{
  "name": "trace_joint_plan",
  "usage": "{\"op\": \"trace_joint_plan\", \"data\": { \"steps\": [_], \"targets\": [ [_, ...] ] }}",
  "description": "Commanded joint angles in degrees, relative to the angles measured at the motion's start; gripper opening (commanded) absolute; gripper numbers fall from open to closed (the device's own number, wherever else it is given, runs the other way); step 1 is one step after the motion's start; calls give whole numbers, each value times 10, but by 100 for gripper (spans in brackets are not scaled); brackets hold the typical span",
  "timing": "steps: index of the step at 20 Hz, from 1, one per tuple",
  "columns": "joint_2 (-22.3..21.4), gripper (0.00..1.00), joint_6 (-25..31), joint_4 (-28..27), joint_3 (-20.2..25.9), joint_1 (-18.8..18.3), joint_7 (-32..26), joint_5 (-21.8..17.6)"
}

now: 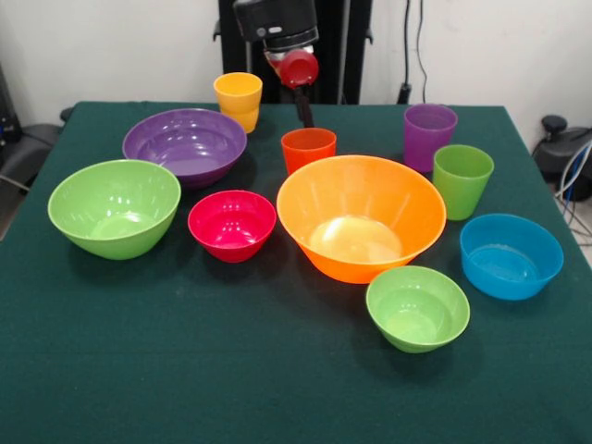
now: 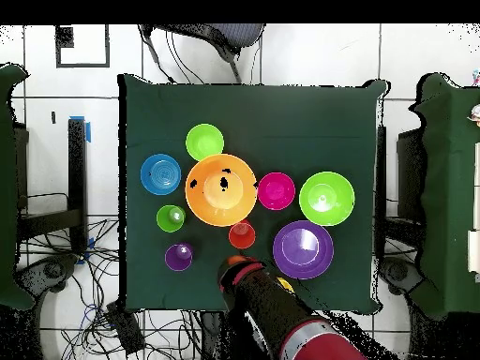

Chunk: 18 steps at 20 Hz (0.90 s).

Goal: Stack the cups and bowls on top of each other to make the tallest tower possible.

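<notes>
Green-clothed table (image 1: 277, 398) before a white wall. Left to right in the front view: green bowl (image 1: 114, 207) near left edge, purple bowl (image 1: 185, 145) behind it, red bowl (image 1: 231, 224), orange bowl (image 1: 361, 216) at centre, small green bowl (image 1: 417, 307) toward near edge, blue bowl (image 1: 511, 255) near right edge. Gripper (image 1: 299, 67) hanging over far edge above orange cup (image 1: 308, 148); jaw opening impossible to tell.

no readable text, labels, brands or numbers on anything
</notes>
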Motion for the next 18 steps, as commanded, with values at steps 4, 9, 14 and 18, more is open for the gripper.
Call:
{"op": "trace_joint_plan", "data": {
  "steps": [4, 9, 14, 18],
  "targets": [
    [9, 100, 36, -27, 36, -7, -14, 0],
    [-5, 100, 30, -11, 54, -24, -22, -4],
    [-22, 100, 35, -1, 85, -49, -17, 7],
    [-28, 100, 43, 8, 108, -66, -15, 9]
  ]
}}
